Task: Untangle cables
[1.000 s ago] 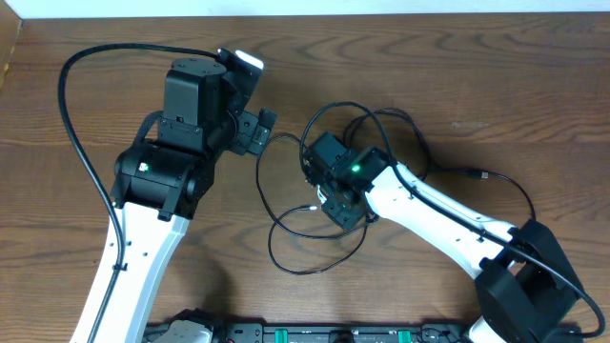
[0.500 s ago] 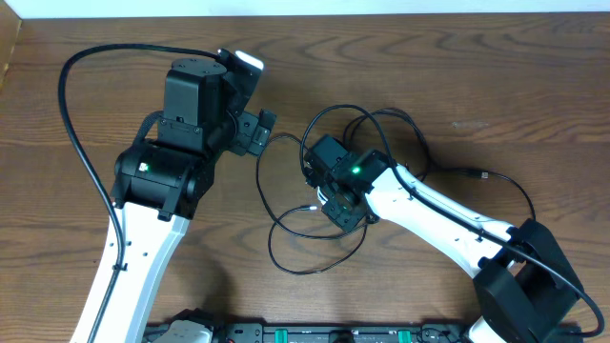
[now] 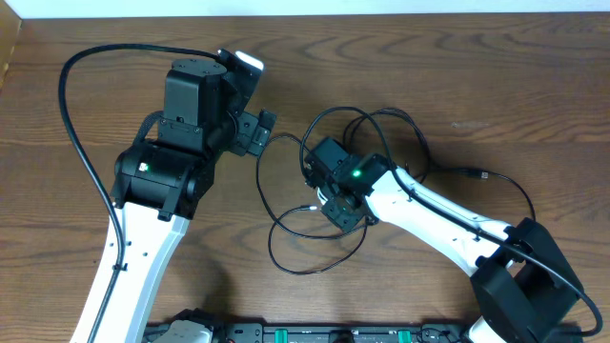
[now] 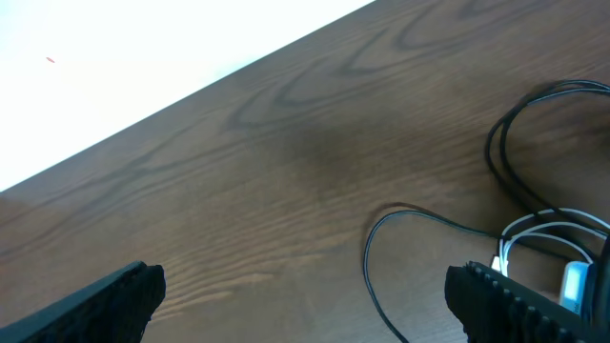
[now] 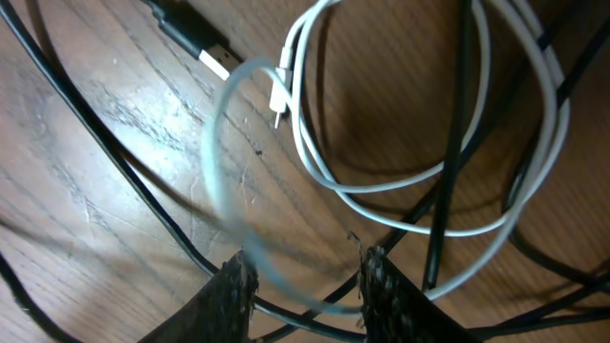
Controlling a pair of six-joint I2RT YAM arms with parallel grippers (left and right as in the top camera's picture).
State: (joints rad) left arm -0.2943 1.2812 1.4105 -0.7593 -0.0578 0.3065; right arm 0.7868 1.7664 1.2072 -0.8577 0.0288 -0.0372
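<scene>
The cables (image 5: 381, 186) — one white, at least two black — are tangled at the middle of the desk (image 3: 477, 57), with open wood toward the far edge. The left jaws are spread wide, empty; whether the right jaws, narrowly parted, grip cable cannot be told.

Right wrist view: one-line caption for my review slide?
Right gripper, jaws parted, over looped white cable crossed by black cables on the wooden table.
</scene>
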